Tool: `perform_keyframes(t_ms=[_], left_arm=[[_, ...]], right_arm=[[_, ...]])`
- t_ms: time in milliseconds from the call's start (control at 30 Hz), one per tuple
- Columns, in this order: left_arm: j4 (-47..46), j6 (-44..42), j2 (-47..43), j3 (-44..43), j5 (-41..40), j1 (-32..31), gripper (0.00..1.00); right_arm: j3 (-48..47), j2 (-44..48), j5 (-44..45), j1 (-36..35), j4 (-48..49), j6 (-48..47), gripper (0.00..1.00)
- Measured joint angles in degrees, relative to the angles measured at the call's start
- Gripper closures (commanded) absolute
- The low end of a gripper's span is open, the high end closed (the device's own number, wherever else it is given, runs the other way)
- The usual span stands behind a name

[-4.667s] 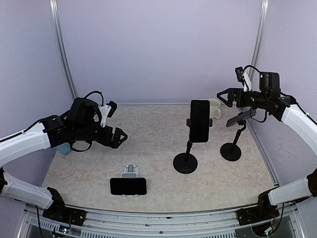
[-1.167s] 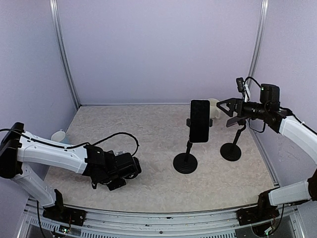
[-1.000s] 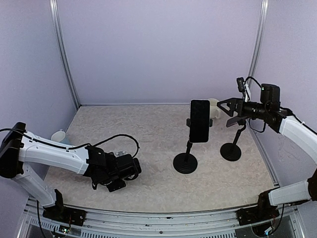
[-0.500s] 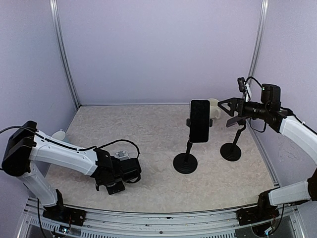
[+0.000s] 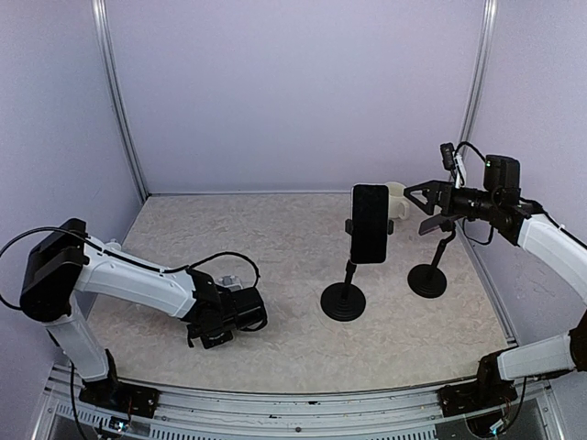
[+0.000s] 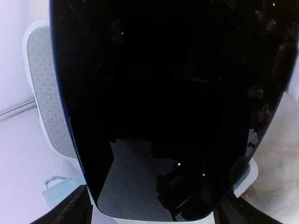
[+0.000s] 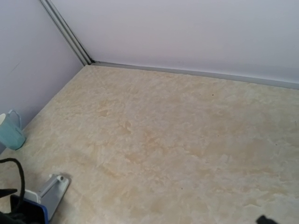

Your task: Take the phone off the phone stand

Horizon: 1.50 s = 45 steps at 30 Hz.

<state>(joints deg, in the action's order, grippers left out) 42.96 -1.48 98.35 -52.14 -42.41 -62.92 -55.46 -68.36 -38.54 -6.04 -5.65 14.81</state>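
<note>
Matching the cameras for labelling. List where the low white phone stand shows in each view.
Top external: near left, mostly hidden under the left gripper.
Left wrist: white stand at the left edge, behind the black phone filling the frame.
Right wrist: bottom-left corner.
Shared by both wrist views: teal cup, bottom left in the left one, left edge in the right one.
</note>
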Motion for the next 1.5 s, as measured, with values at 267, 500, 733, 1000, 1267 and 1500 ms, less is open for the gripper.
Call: perform_keyframes(t_ms=[267,500,733,1000,1267,1500], left_arm=[[-0.8,0.2,1.2,-0.9,-0.5,1.6,0.28],[-2.4,0.2,1.7,-1.8,0.0,3.5,0.40],[-2.8,0.3,1.8,-2.7,1.4,4.2,0.49],[-1.2,1.6,-0.4,-3.6,2.2,4.3,0.53],[0.1,3.1,-3.5,-3.6,2.1,4.4,0.56],[0.8,4.5,-6.3,-5.7,4.1,7.7,0.57]], right_arm=[[0.0,0.0,-0.1,0.3,0.0,-0.2,0.00],[0.0,-0.1,-0.1,0.3,0.0,-0.1,0.00],[0.0,-0.1,-0.3,0.3,0.0,-0.1,0.00],[0.0,-0.1,-0.8,0.3,0.1,-0.1,0.00],[0.0,-0.1,-1.3,0.3,0.6,0.1,0.00],[0.0,-0.1,-1.3,0.3,0.8,0.1,0.00]])
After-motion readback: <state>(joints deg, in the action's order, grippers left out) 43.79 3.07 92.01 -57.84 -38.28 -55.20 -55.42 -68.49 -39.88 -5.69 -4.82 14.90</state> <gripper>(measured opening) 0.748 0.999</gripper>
